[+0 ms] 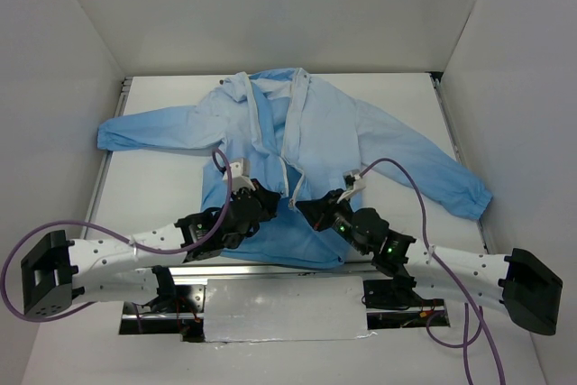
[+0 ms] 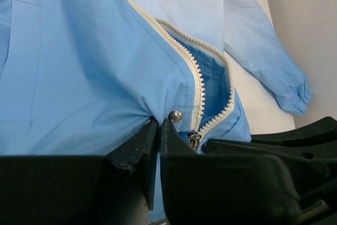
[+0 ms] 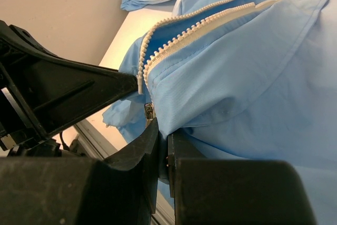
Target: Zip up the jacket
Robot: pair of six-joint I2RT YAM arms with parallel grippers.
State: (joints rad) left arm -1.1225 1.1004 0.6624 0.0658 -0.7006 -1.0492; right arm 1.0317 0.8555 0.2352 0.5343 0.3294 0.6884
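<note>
Surface: white tabletop [image 1: 397, 96] w/ white walls on three sides; arm bases at bottom of top view.
Garment: jacket [image 1: 325, 123] lies flat, front up, mid-frame in top view. Collar is toward the upper edge, sleeves spread to left & lower right, hem at the near table edge.
Closure: white zipper teeth [image 2: 198, 85] gape in a narrow V over most of the front. The two rows converge only at the bottom, at the slider [image 2: 194, 139].
L side: left gripper [image 2: 159, 130] has fingers pressed together, pinching hem fabric just beside a metal snap [image 2: 175, 115], left of the zip in top view.
R side: right gripper [image 3: 163, 135] likewise pressed together on the other panel's fabric, just right of the slider.
Why held so: prob. the two pinches flank the slider to keep the hem taut & the rows lined up, so it can run w/o bunching.
Progress: early; nearly all teeth unjoined.
Risk: thin cloth may slip out or drag into the slider.
</note>
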